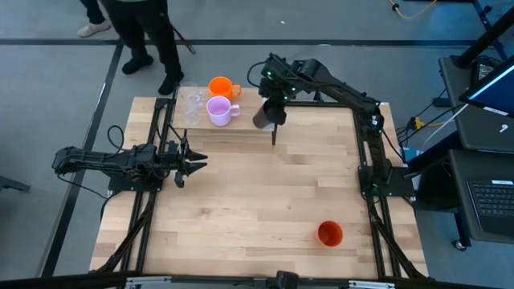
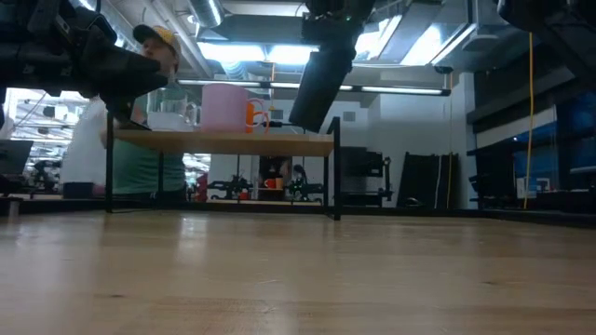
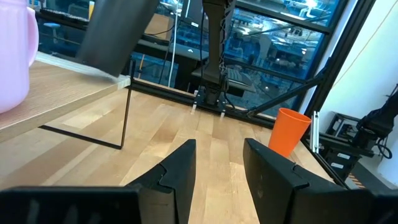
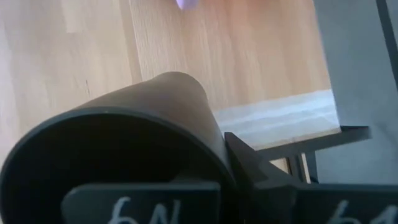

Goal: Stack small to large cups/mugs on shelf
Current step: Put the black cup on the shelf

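While the left arm waited at the table's left edge, the right gripper held the black tumbler tilted in the air above the right end of the shelf, its fingers clamped on the rim. Seen from table height, the tumbler hung at a slant over the shelf's right end, clear of the board. Already standing on the shelf were the lilac mug, the orange mug just behind it, and two clear glasses to their left. From the low camera, the lilac mug hid most of the orange mug, with a glass beside them. Nothing stood on the right part of the shelf under the tumbler. The left gripper pointed toward the table's middle, its fingers parted and holding nothing. Well apart from the rest, the red-orange cup stood upright near the table's front right corner. A person stood on the floor beyond the shelf, and a laptop sat on a stand to the right of the table.
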Action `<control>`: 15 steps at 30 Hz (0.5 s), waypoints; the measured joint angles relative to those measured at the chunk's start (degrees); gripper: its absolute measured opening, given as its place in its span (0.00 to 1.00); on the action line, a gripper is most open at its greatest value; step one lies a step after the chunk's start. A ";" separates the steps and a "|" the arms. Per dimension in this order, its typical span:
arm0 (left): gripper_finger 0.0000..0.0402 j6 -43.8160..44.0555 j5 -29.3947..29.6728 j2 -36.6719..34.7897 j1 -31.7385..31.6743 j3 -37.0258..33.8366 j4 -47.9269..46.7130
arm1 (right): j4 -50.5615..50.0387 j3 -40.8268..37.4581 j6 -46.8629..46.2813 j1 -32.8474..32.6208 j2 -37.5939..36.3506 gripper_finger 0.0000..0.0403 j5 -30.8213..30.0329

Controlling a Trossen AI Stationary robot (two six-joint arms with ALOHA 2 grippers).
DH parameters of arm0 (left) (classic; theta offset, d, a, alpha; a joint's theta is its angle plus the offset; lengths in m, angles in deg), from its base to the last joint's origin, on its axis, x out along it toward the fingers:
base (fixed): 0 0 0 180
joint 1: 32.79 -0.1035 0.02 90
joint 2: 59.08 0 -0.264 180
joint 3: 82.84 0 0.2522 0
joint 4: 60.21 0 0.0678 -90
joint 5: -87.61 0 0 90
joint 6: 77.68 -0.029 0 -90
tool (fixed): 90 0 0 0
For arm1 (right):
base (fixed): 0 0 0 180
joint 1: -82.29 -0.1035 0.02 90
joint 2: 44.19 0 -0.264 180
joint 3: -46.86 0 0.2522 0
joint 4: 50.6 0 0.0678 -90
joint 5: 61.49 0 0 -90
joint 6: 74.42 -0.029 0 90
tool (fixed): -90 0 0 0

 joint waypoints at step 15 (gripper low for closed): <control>0.32 0.00 0.00 -0.02 -0.01 0.00 0.00 | 1.22 0.00 0.01 1.85 0.21 0.05 -0.13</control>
